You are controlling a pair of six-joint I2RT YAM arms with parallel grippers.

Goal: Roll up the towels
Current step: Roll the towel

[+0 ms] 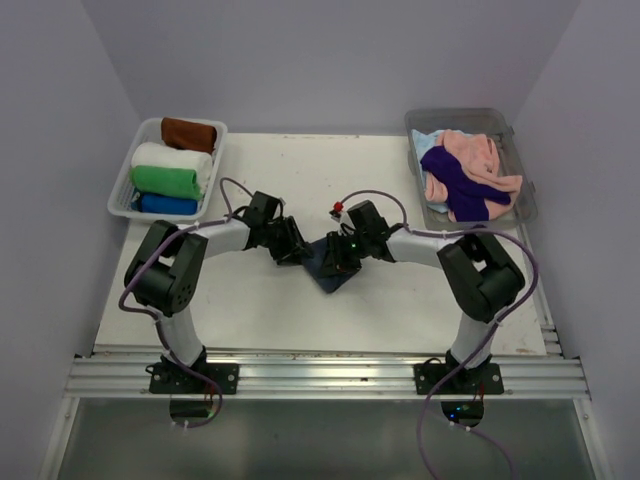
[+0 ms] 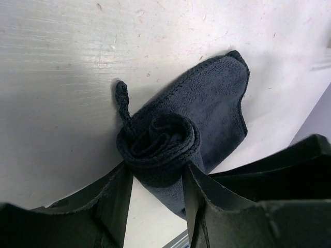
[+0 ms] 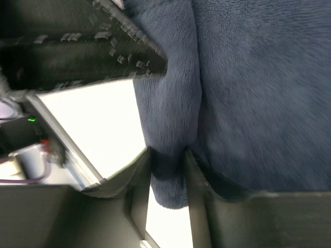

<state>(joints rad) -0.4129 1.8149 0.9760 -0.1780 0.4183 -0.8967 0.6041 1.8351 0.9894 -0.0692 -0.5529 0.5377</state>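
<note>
A dark navy towel lies partly rolled at the table's middle. In the left wrist view its rolled end shows a spiral, with the flat part stretching away. My left gripper is shut on that rolled end, a finger on each side. My right gripper is shut on a fold of the same towel, pinched between its fingers. The two grippers sit close together over the towel.
A white basket at the back left holds rolled brown, white, green and blue towels. A clear bin at the back right holds loose pink, purple and light blue towels. The metal rail runs along the near edge.
</note>
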